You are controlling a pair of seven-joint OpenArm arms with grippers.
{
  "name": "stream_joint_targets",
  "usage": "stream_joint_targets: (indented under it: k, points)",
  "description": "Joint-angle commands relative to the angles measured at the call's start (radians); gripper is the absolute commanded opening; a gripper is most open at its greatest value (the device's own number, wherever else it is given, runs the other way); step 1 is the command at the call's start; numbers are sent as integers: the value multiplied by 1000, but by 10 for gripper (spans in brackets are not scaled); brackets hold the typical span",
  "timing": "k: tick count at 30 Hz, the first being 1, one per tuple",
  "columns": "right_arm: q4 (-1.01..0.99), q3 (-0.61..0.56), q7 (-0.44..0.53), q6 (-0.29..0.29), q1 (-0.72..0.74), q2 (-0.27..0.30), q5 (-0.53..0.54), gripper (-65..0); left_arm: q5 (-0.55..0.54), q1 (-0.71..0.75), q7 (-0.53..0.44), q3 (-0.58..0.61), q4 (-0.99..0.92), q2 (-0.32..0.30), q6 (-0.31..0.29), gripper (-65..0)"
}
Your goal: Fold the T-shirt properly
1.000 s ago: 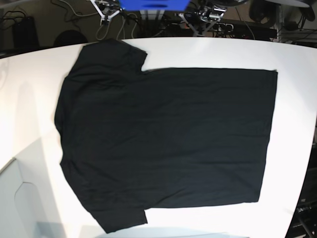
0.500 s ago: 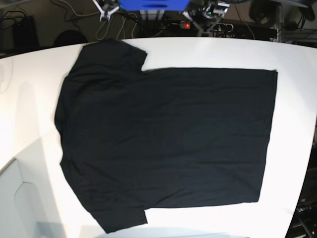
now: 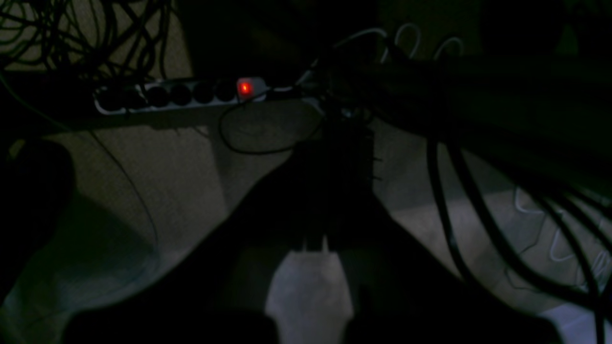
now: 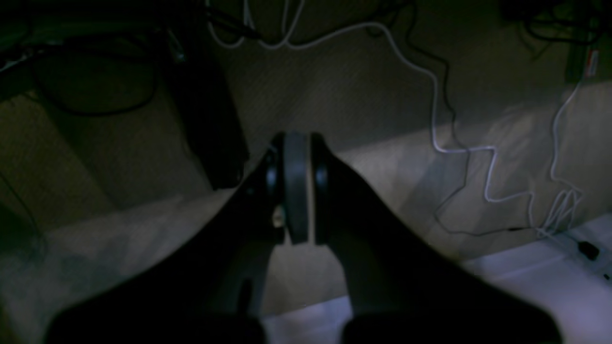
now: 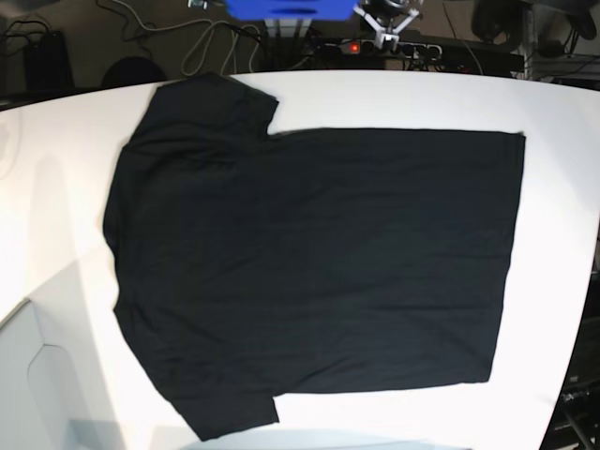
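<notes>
The large black short-sleeved cloth T-shirt (image 5: 309, 272) is being left spread flat on the white table (image 5: 562, 187); both the left gripper (image 3: 318, 229) and the right gripper (image 4: 296, 191) are being held closed, empty.

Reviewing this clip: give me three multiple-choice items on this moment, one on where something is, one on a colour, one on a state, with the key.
1. Where is the T-shirt?
A. Spread on the white table
B. Hanging off the table's edge
C. Held up by an arm

2. What colour is the lit switch on the power strip?
A. Green
B. Red
C. Blue

3. What state is the T-shirt in?
A. Folded in half
B. Rolled up
C. Flat and unfolded

Key:
1 A, the base view shows it lying on the table top with white around it.
2 B, the left wrist view shows a red glow at the strip's end.
3 C, both sleeves and the whole body lie open in one layer, no fold made.
</notes>
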Motion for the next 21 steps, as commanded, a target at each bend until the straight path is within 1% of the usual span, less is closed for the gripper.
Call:
stream_joint_targets:
  k: [1,4,5,7,15,21]
  points:
    - [0,3,32,-21,-25,1,4,-650,-2,18,-25,-1,4,-19,-5,-650]
    - [0,3,98,-21,-50,5,4,-650,-2,38,-73,-1,5,-27,-5,-650]
    - [0,3,127,-21,-59,14,4,-650,-2,50,-94,0,18,-28,-5,-650]
    - [0,3,186,-21,-77,18,4,-650,1,90,-120,7,79,-42,-5,-650]
    - [0,0,489,-23,-169,21,4,-650,1,286,-125,8,441,-99,-6,-650]
    - [0,-2,709,-23,-225,23,4,-650,-1,367,-129,8,573,-125,-6,-650]
